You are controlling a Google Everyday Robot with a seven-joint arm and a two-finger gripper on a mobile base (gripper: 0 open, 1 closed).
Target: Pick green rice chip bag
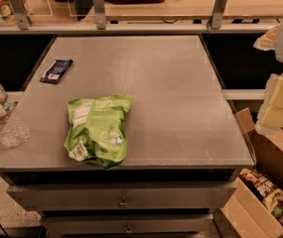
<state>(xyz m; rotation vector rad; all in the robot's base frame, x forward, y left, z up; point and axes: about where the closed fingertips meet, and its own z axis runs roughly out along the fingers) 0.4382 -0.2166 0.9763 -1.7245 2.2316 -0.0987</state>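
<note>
The green rice chip bag [99, 130] is a crinkly lime-green pouch with white label patches. It lies flat on the grey metal table [180, 93], near the front edge and left of the middle. My gripper [276, 108] hangs at the right edge of the view, beyond the table's right side and well apart from the bag. It holds nothing that I can see.
A small dark flat wrapper [56, 71] lies at the table's far left. A clear plastic water bottle [2, 114] stands at the front left corner. An open cardboard box [265, 192] with snacks sits on the floor at right. Drawers [123, 200] are under the tabletop.
</note>
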